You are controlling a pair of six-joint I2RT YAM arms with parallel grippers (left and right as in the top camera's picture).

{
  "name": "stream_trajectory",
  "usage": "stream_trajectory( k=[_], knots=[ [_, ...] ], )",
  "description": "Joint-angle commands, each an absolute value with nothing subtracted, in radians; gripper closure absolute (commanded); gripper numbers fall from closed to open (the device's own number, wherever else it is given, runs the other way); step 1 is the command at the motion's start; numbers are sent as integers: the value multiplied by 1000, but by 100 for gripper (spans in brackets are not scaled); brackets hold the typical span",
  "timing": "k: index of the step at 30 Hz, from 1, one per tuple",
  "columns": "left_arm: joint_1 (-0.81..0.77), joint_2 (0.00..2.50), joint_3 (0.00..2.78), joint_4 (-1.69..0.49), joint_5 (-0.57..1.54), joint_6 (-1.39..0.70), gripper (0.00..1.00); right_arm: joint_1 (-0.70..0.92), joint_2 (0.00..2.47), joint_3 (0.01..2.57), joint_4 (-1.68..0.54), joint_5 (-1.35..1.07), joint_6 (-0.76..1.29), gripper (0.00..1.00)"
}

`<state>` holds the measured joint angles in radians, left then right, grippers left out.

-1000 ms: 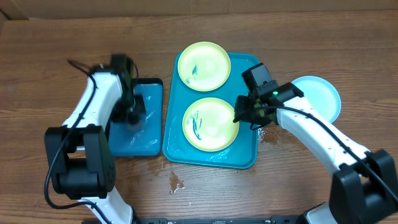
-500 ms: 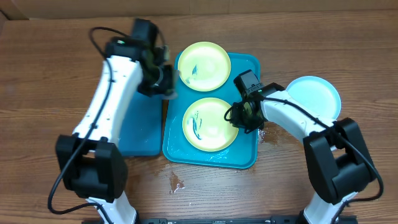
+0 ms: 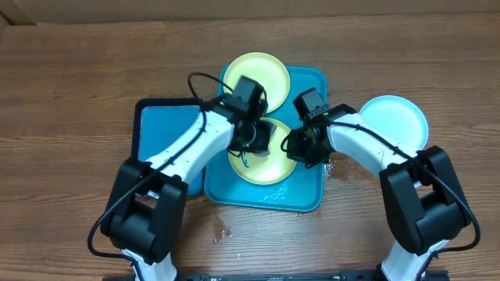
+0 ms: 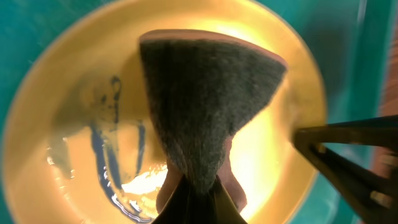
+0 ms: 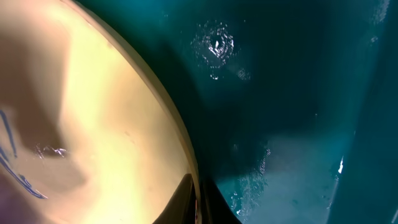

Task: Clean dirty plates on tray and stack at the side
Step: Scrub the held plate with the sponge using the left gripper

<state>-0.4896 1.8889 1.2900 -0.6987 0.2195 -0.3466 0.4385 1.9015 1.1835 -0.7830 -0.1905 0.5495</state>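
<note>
Lime-yellow smeared plate on the tray: I see my left gripper pinching a dark sponge over it, my right gripper clamped on its rim.

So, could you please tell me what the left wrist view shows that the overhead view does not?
Only the left wrist view: the clear shape of the dark sponge pinched in the left hand. Only overhead: the far yellow plate, the pale blue plate on the table, and the black-rimmed tray. Both: the near yellow plate, smeared blue, on the turquoise tray.
</note>
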Motion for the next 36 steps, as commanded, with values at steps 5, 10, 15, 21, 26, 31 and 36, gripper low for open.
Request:
stream_trajectory(
  k=[5, 10, 15, 21, 26, 31, 36],
  knots=[
    [-509, 1928, 1238, -701, -117, -320, 96, 439, 1928, 1179, -811, -174, 545, 96],
    [-477, 1957, 1238, -710, -206, -266, 96, 439, 1928, 1179, -817, -173, 542, 96],
    [-443, 1959, 1239, -725, 67, -282, 96, 439, 1928, 1179, -817, -173, 542, 96],
    [-455, 2006, 1239, -632, 547, -357, 96, 439, 1928, 1179, -817, -173, 543, 96],
    [-484, 2072, 1239, -626, 656, -363, 96, 439, 1928, 1179, -817, -173, 543, 96],
    [-453, 2051, 1253, -738, 599, -348, 96, 439, 1928, 1179, -817, -173, 543, 96],
    [-443, 2027, 1264, -903, 196, -343, 96, 439, 1928, 1179, -812, -173, 543, 96]
  ],
)
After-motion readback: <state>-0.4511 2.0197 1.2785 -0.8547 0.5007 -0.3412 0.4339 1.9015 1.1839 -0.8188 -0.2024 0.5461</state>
